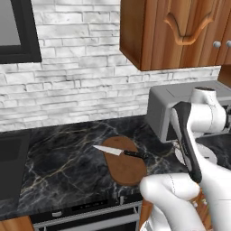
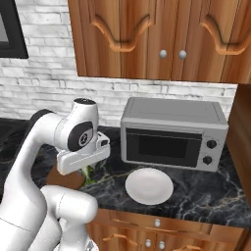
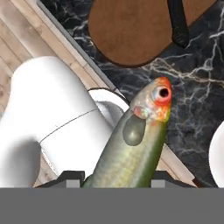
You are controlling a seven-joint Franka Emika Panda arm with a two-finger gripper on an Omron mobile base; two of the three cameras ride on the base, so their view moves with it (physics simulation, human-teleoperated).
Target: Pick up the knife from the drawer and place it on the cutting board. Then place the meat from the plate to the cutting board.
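My gripper (image 3: 116,177) is shut on the meat (image 3: 131,148), a small olive-green fish with an orange-red head, and holds it above the counter's front edge. In the right base view a green bit of the meat (image 2: 88,172) hangs under the hand, between the plate and the board. The white plate (image 2: 149,186) is bare; its rim (image 3: 218,153) shows at the right of the hand view. The knife (image 1: 118,151) lies across the dark brown cutting board (image 1: 124,164), blade pointing left. The cutting board (image 3: 131,30) is to the left of the fish, with the knife's black handle (image 3: 177,24) on it. The drawer below the plate is shut.
A grey microwave (image 2: 174,132) stands at the back of the black marble counter (image 1: 67,158), behind the plate. Wooden wall cabinets (image 2: 147,39) hang overhead. A dark cooktop (image 1: 11,167) sits at the far left. My own white arm link (image 3: 57,118) lies close beside the fish.
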